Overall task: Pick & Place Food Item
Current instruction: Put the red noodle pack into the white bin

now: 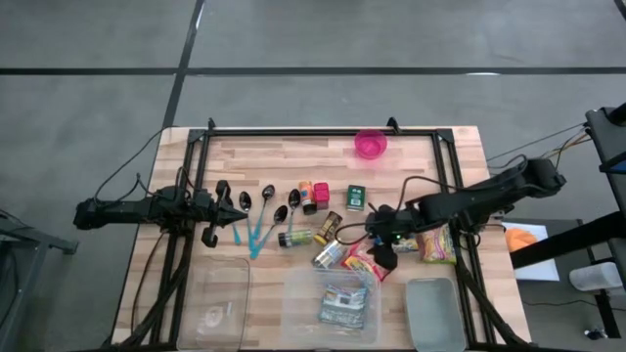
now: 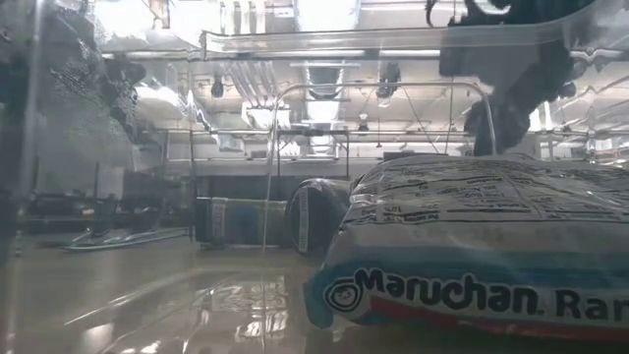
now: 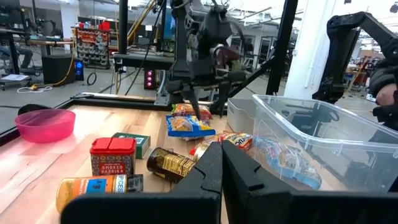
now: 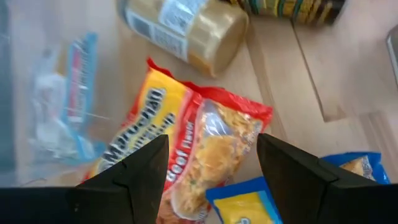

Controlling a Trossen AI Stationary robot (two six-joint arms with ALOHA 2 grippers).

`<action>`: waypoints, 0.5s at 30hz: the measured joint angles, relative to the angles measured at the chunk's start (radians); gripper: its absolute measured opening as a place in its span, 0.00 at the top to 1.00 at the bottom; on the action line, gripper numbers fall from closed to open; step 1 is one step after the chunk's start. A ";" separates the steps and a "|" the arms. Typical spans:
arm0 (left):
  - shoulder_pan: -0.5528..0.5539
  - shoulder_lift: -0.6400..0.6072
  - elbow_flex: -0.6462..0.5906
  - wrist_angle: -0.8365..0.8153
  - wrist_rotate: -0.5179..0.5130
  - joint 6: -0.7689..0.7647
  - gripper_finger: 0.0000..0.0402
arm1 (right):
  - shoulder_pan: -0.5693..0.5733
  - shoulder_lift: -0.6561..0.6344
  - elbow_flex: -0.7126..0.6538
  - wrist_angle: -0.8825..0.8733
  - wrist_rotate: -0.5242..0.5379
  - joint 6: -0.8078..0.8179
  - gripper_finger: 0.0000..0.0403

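The red and yellow noodle packet (image 4: 186,149) lies flat on the counter (image 1: 411,156) directly below the right gripper (image 4: 211,165), whose jaws are spread and empty. Its long axis is crossed by them. The left gripper (image 1: 235,216) is parked closed, well apart.

From my station I saw the left arm stretched low and level along the table's left side, reaching toward the middle. Its left gripper (image 1: 238,216) had both fingers (image 3: 211,171) pressed together, holding nothing. The right arm came in from the right edge, bent at the elbow and angled down toward the centre of the table. Its right gripper (image 1: 383,238) pointed downward, its two dark fingers (image 4: 146,165) standing well apart with a wide gap between them, nothing clamped.
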 joint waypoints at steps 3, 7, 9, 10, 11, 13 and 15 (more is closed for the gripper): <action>0.000 0.000 0.000 0.000 0.000 0.000 1.00 | -0.002 0.038 0.000 0.002 -0.003 -0.002 0.40; 0.000 0.000 0.000 0.000 0.000 0.000 1.00 | -0.002 0.088 0.000 0.003 -0.015 0.002 0.40; 0.000 0.000 0.000 0.000 0.000 0.000 1.00 | -0.002 0.110 0.000 0.005 -0.020 0.002 0.40; 0.000 0.000 0.000 0.000 0.000 0.000 1.00 | -0.002 0.120 0.000 0.005 -0.023 0.001 0.40; 0.000 0.000 0.000 0.000 0.000 0.000 1.00 | -0.002 0.131 0.000 0.007 -0.028 -0.002 0.40; 0.000 0.000 0.000 0.000 0.000 0.000 1.00 | -0.002 0.149 0.000 0.016 -0.037 -0.008 0.40; 0.000 0.000 0.000 0.000 0.000 0.000 1.00 | -0.002 0.160 0.000 0.032 -0.045 -0.019 0.40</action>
